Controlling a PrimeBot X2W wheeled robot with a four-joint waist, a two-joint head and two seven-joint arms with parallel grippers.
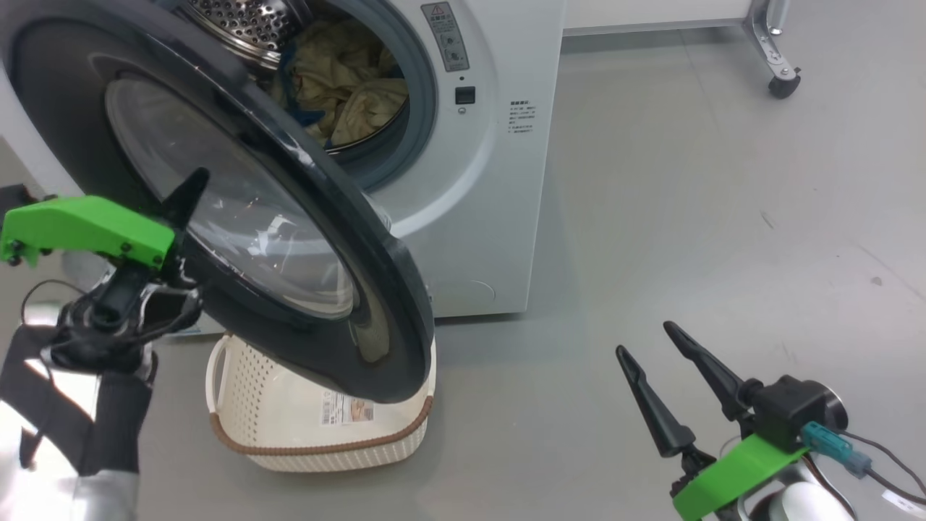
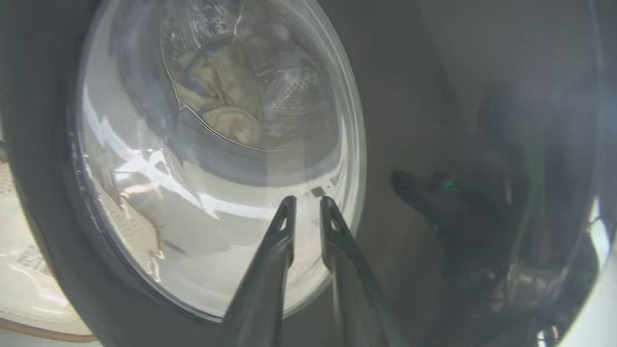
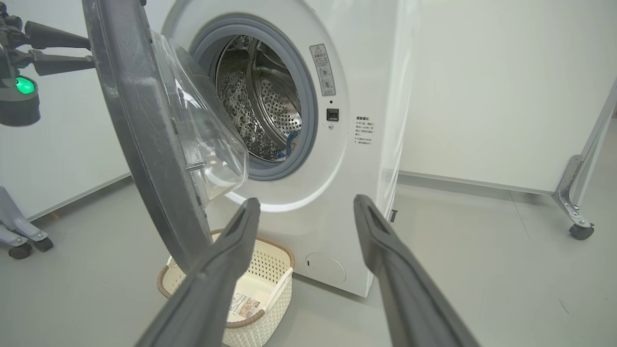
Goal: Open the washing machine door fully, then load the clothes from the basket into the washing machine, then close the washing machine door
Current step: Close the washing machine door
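Note:
The washing machine (image 1: 492,181) stands with its door (image 1: 376,289) swung about halfway out over the basket (image 1: 318,434). Cream-yellow clothes (image 1: 354,79) lie inside the steel drum. The basket on the floor holds nothing but its label. My left gripper (image 1: 184,210) is at the door's outer face, its fingertips right at the bulging glass (image 2: 193,193). In the left wrist view the left gripper (image 2: 307,202) has its jaws a little apart with nothing between them. My right gripper (image 1: 646,340) hovers open over the floor to the right, and the right wrist view has it (image 3: 306,201) pointing at the machine's front (image 3: 366,193).
A metal frame leg on a caster (image 1: 781,72) stands at the far right near the white wall. Another wheeled base (image 3: 19,241) sits left of the machine. Grey floor (image 1: 687,217) stretches to the right of the machine.

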